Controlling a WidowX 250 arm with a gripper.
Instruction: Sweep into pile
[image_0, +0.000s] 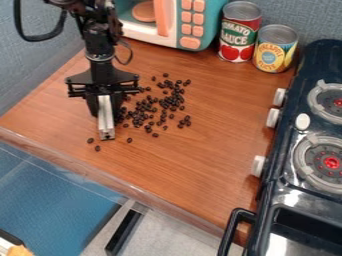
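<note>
A: Holding what in the gripper (105, 106)?

B: Pinching a bar (106, 120), pale and narrow, closed firmly enough, to judge by the hang of it, to serve as a sweeper. Pointing down past the fingers (93, 106), probably to give reach without dragging the gripper over the counter (200, 165).

A: Touching the wood at the tip?

B: Hard to say from this slant; maybe resting on it, maybe just above.

A: And the beans (139, 118)? Where to look?

B: Look just right of the fingers, and a little beyond. Thick in the middle, thin toward the edges, with a few strays on the near side of the fingers, below the bar's tip. Not yet a pile, more a loose spread.

A: Why keep the bar at the left edge, then?

B: To push inward, most likely. Well placed there for driving the near beans right, into the thick part. Better to gather the strays from the near side too, with short, low strokes. Go too fast and risk scattering, or rolling some under the bar.

A: Anything to mind around the fingers?

B: Mind the microwave (171, 31) beyond them, and the red can (239, 31) and yellow can (275, 50) beyond and to the right. Well apart from the bar, all three. Farther right, past the beans, watch for the stove (296, 102). Best to stop each stroke well short of it.
</note>
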